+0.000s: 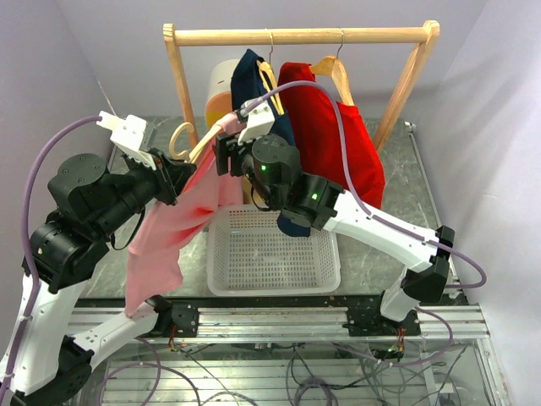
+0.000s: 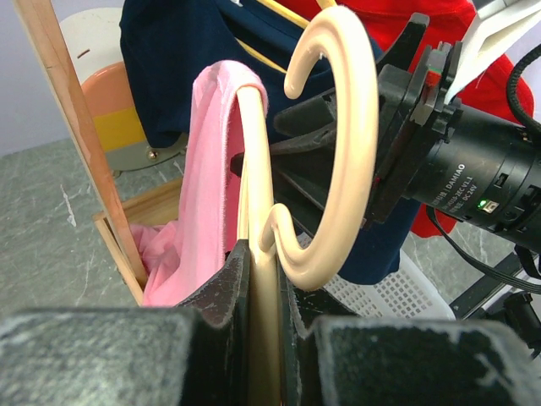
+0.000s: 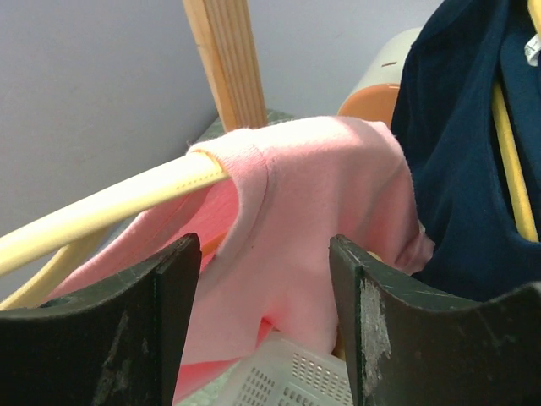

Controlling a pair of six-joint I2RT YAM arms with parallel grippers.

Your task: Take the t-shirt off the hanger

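Pink t-shirt [image 1: 169,233] hangs draped over one arm of cream hanger [image 2: 362,127]

Left claw [image 2: 260,264] is clamped shut, its arm raised toward centre; right claw [image 3: 264,254] gapes open, its arm stretched leftward.

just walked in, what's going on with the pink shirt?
The left end effector is clamped on the cream hanger near its hook, holding it clear of the wooden rack, with the pink t-shirt draped over it. The right end effector has its jaws open on either side of the shirt's shoulder at the hanger's end, not gripping yet. A white basket sits below.
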